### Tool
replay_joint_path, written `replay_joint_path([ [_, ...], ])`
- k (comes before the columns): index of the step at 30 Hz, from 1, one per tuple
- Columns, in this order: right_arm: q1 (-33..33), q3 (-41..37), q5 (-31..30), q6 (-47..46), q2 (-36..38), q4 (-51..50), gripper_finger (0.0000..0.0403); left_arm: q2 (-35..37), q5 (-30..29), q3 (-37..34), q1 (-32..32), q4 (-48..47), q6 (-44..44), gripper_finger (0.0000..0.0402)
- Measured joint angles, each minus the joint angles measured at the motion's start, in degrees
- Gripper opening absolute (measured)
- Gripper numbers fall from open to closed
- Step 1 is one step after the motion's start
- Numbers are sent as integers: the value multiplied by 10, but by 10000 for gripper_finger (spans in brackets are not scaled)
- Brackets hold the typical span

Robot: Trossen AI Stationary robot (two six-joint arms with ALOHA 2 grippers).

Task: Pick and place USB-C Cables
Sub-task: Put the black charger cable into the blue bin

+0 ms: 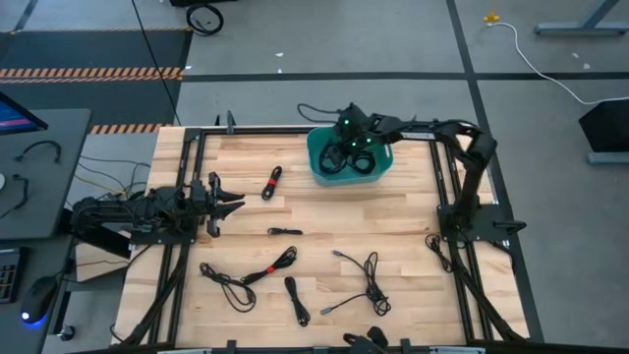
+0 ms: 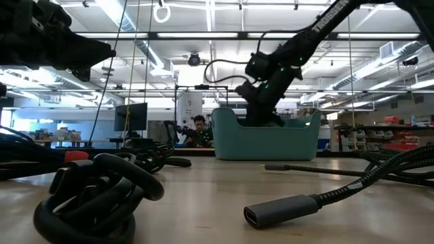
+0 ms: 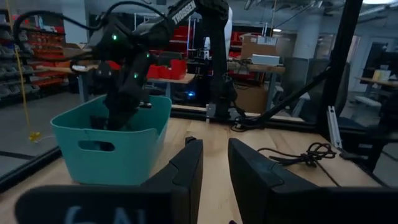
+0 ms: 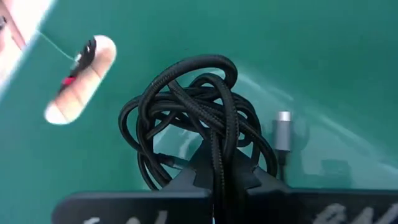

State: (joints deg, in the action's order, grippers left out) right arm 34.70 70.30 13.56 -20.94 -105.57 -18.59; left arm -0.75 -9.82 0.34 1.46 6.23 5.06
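Note:
A teal bin [image 1: 319,165] [image 2: 268,139] [image 3: 112,143] stands near the table's far edge. My right gripper [image 4: 219,177] reaches down into it from above and is shut on a black braided USB-C cable [image 4: 199,118], a loose coil with a silver plug [image 4: 283,129]. In the low view the bin wall hides the fingers. Several more black cables lie flat on the wooden table: one with a red tie [image 1: 272,183], a short one [image 1: 285,231], another red-tied one [image 1: 246,278], and others [image 1: 297,300] [image 1: 366,285]. My left gripper [image 1: 234,205] [image 3: 215,171] waits open at the left side, touching nothing. My right gripper pinches strands of the cable's coil [image 4: 217,158] between its two fingers, pointing down into the bin. The coil spreads out beyond the fingertips, close over the bin's floor. Whether it rests on that floor cannot be told.
A black frame borders the table [image 1: 393,221]. In the low view a coiled cable [image 2: 95,193] and a connector end [image 2: 278,207] lie close to the near edge. A person [image 2: 198,130] sits in the room behind. Bare wood lies between the bin and the near cables.

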Motion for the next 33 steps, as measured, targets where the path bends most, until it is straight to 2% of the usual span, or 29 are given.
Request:
replay_joint_path([
  [6, -19, 0, -13, 5, -40, 34, 26, 0, -2, 0, 0, 0, 3, 78],
  [11, -24, 0, -17, 29, -51, 42, 83, 0, -29, 0, 0, 0, 3, 79],
  [15, -24, 0, -26, 40, -17, 49, 139, 0, -35, 0, 0, 0, 3, 78],
  [20, -46, 0, -114, 74, 61, 48, 171, 0, -35, 0, 0, 0, 33, 82],
  [24, -102, -2, -202, 120, 126, 50, 169, 0, -35, 0, 0, 0, 47, 80],
  [28, -193, -30, -284, 136, 187, 55, 163, 0, -43, 0, 0, 10, 39, 73],
  [33, -323, -102, -360, 114, 236, 85, 160, -16, -100, 0, 0, 9, 41, 56],
])
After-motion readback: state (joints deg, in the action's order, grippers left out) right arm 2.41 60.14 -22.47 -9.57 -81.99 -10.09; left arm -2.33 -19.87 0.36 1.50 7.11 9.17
